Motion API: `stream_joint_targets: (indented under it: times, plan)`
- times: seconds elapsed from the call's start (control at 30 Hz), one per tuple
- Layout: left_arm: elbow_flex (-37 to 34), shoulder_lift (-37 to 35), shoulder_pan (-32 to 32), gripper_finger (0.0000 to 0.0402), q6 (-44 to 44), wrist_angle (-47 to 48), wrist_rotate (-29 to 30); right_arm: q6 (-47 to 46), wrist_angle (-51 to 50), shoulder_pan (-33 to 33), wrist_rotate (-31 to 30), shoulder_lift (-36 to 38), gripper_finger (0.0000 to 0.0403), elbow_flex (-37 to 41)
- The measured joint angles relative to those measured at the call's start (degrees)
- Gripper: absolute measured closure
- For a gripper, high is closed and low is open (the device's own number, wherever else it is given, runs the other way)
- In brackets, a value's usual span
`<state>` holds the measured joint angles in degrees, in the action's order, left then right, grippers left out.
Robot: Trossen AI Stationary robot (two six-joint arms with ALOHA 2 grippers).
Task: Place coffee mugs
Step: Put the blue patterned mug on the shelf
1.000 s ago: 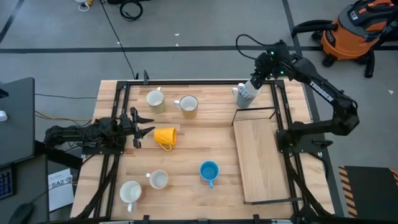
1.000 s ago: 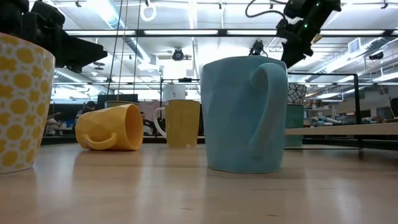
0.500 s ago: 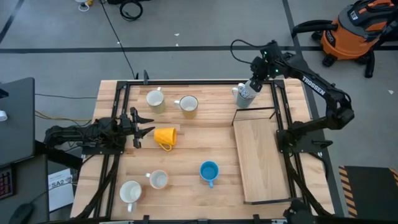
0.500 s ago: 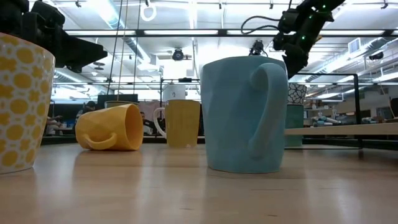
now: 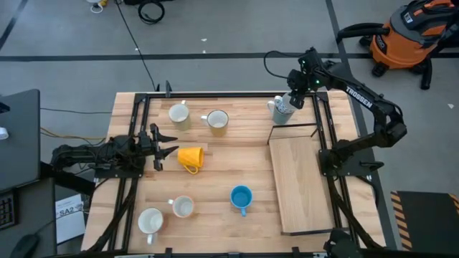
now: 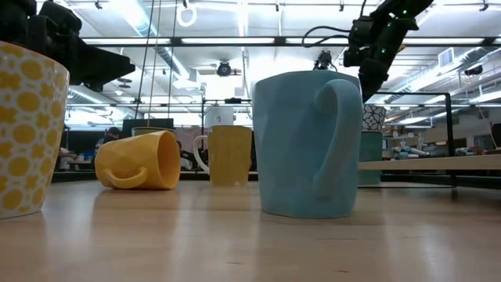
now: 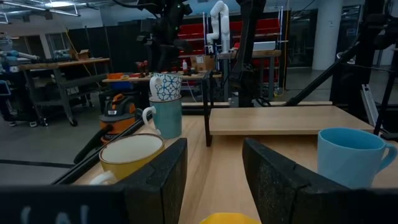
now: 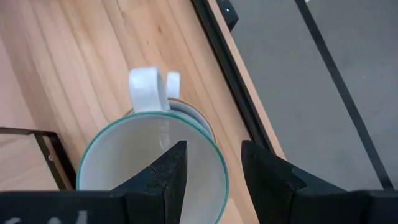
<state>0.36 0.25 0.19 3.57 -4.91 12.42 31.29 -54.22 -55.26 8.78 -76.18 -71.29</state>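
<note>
Two coffee mugs stand stacked at the far right of the table: a white, dark-patterned one (image 7: 165, 86) sits in a pale teal one (image 7: 165, 118). My right gripper (image 5: 290, 101) hangs open just above this stack (image 5: 280, 110), pointing steeply down. In the right wrist view its fingers stand on either side of the upper mug's rim (image 8: 219, 163), without touching. A yellow mug (image 5: 190, 157) lies on its side. Two cream mugs (image 5: 178, 115) (image 5: 217, 120), a blue mug (image 5: 241, 197) and two white mugs (image 5: 183, 207) (image 5: 150, 221) stand upright. My left gripper (image 5: 163, 147) waits open at the left, pointing level.
A raised wooden board (image 5: 301, 183) covers the table's right side, just nearer than the stacked mugs. A black metal frame (image 5: 215, 94) runs round the table. There is bare tabletop between the yellow mug and the board.
My right gripper has sunk a little toward the stacked mugs and tipped to point more steeply down. It has stayed open. No mug has moved.
</note>
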Motion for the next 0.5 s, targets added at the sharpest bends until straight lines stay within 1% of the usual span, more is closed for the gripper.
stream_joint_targets:
  times: [0.2,0.37,0.5]
  plan:
    - [0.00,0.00,0.02,0.0239,0.00,0.00,0.01,0.00,0.07,-0.13,-0.83,-2.44,0.0245,0.00]
    - [0.00,0.00,0.01,0.0239,0.02,0.00,-0.02,0.00,0.04,-0.13,1.38,-4.90,0.0245,0.00]
    - [0.00,0.00,0.02,0.0239,0.02,0.00,-0.01,0.00,0.02,-0.13,1.40,-6.42,0.0253,0.02]
